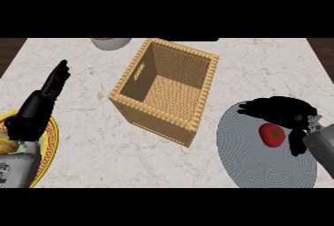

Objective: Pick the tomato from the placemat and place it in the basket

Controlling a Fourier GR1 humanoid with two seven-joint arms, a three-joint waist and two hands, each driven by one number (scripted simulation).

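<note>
Hovering at the right, the right hand (282, 108) arches open over the tomato (272, 134), which lies ungripped on the grey placemat (246, 155); the grasp step looks in hand. Next it must close round the tomato, lift, and carry it left into the basket (154, 119)

Setting: kitchen counter.
Surface: pale marbled countertop (91, 119), dark wood (9, 48) beyond its edges.
Tableware: round grey placemat (254, 165), yellow-rimmed plate (52, 132), bowl (111, 43) at far edge.
Storage: 1 woven basket (157, 126).
</note>
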